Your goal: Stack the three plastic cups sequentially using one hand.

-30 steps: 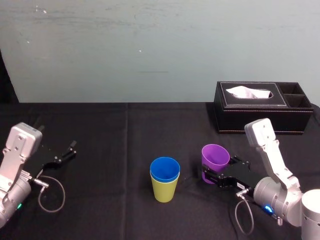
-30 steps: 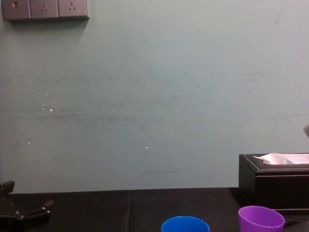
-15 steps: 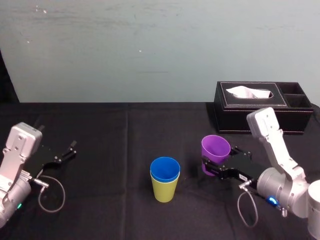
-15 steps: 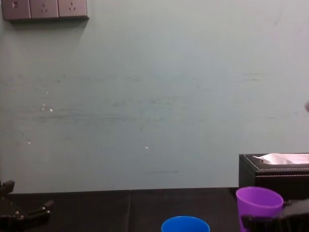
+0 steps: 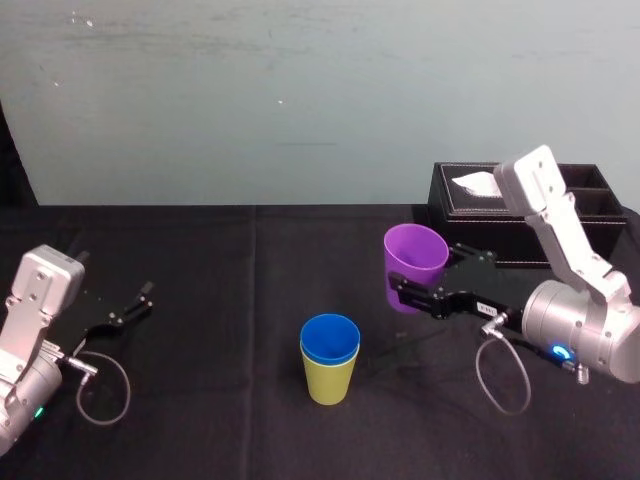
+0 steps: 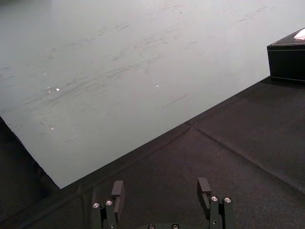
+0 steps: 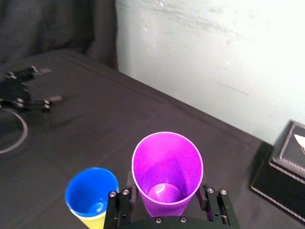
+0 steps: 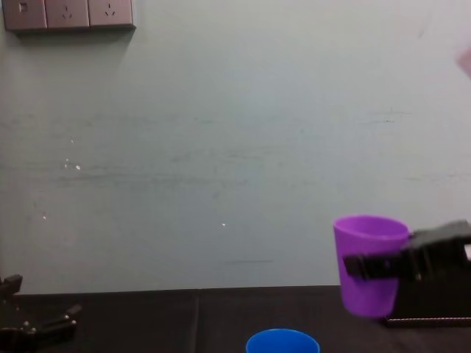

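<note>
Our right gripper point(image 5: 418, 276) pinches purple cup point(image 5: 412, 250) aloft; left gripper point(image 6: 160, 185) parked, spread. Lowering off-centre, we could topple blue cup point(image 5: 330, 338), yellow-green cup point(image 5: 328, 381).

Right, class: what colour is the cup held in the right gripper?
Purple. The cup in the right gripper shows best in the right wrist view.

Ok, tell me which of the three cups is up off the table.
The purple cup, clamped between the jaws of the right gripper, in the air. The blue cup sits nested in the yellow-green cup on the table. The left gripper lies idle.
</note>
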